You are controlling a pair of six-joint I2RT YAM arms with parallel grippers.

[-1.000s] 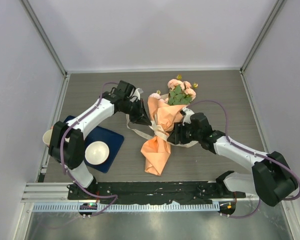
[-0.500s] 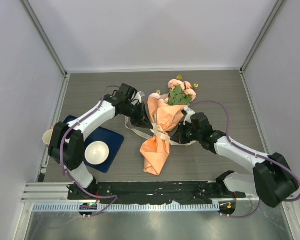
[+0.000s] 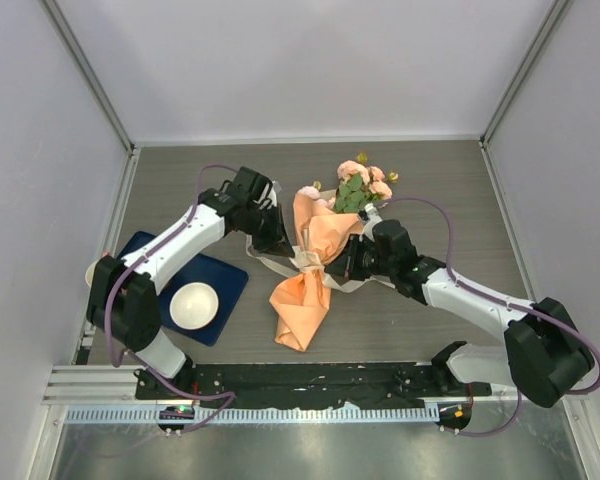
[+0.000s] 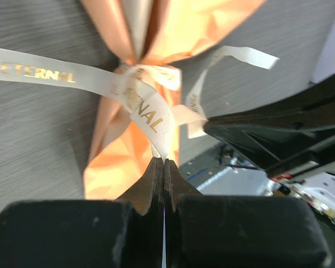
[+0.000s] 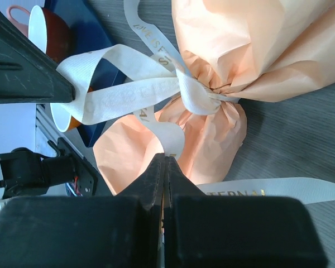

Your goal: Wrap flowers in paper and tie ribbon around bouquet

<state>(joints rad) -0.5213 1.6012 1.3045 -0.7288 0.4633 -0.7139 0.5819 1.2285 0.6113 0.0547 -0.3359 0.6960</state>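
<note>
Left fingers (image 4: pixel 152 177) are pinched shut on one tail of the ribbon (image 4: pixel 148 111), and right fingers (image 5: pixel 154 176) are clamped on the other tail. Between them the cream strip is knotted around the cinched waist of the orange paper (image 3: pixel 300 305). The bouquet (image 3: pixel 325 232) lies mid-desk (image 3: pixel 450 170), pink flowers (image 3: pixel 365 185) poking out its far end, with a blue tray (image 3: pixel 228 282) off to its left.

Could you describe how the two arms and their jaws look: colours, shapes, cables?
Both arms, left arm and right arm, have white links between bulky black joints. A thin purple cable runs along each. The left gripper and right gripper are matte black, with jaws tapering to narrow wedges. No large markings are visible.
</note>
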